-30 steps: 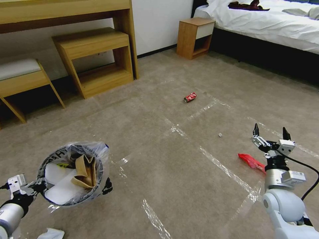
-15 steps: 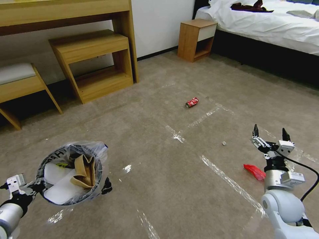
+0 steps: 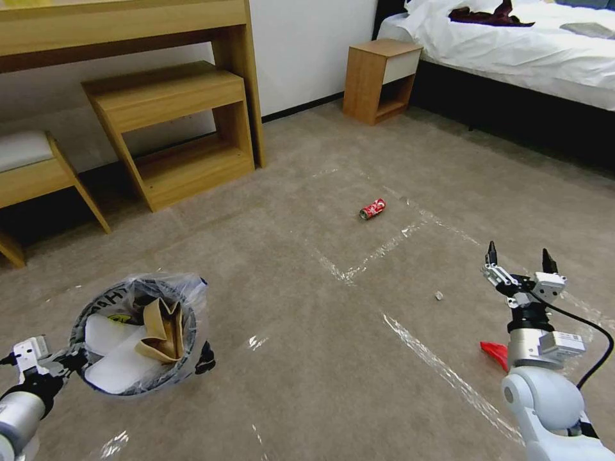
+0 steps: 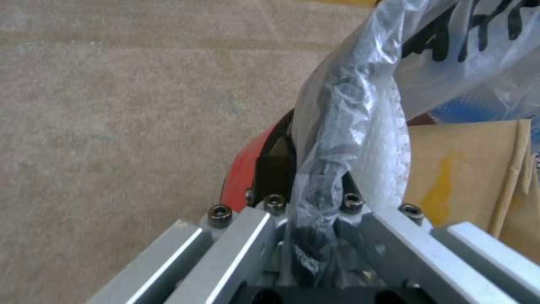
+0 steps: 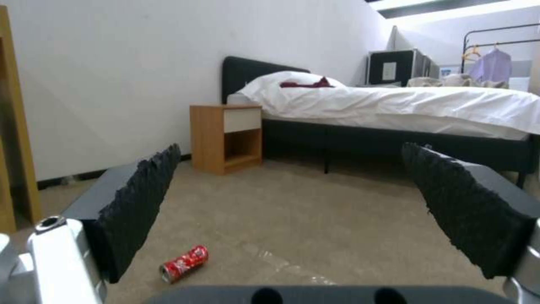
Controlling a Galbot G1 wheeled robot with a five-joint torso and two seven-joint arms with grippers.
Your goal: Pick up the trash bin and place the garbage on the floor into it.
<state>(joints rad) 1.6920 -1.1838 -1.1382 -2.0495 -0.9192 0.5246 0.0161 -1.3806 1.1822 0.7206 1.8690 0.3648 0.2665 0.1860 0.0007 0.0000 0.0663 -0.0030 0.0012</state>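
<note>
From the head view we see the trash bin [image 3: 138, 336] held clear of the floor [image 3: 320, 358] at our lower left, its rim pinched by the left pincer [image 3: 67, 363]; inside lie, among other things, two flat white slippers [image 3: 115, 358] and one torn tan carton [image 3: 163, 330]. The left wrist view adds what the head view cannot give: the pincer's fingers are pressed onto the black rim through the crinkly clear bag [image 4: 337, 126], with the bin's red side [image 4: 242, 169] just beyond them and the tan carton [image 4: 467, 169] close against the bag on the inner side. At the lower right of the head view the right pincer [image 3: 519, 256] stands with its two black fingertips pointing up and spread well apart, gripping nothing. Its own camera confirms this, looking out between the two ridged pads [image 5: 141, 202] at one crushed red can [image 5: 184, 263] lying on its side on the carpet, and farther off at a wooden nightstand [image 5: 226, 137] beside a bed [image 5: 394, 109]. The head view places that can [image 3: 372, 209] ahead of us, near a strip of shiny tape [image 3: 384, 246]. It also shows two pieces the wrist cameras miss: one red wrapper [image 3: 494, 352], partly hidden behind the right arm, and one small grey scrap [image 3: 439, 296] lying between the can and the wrapper. So we count three loose bits of litter on the floor and more than three in the bin.
</note>
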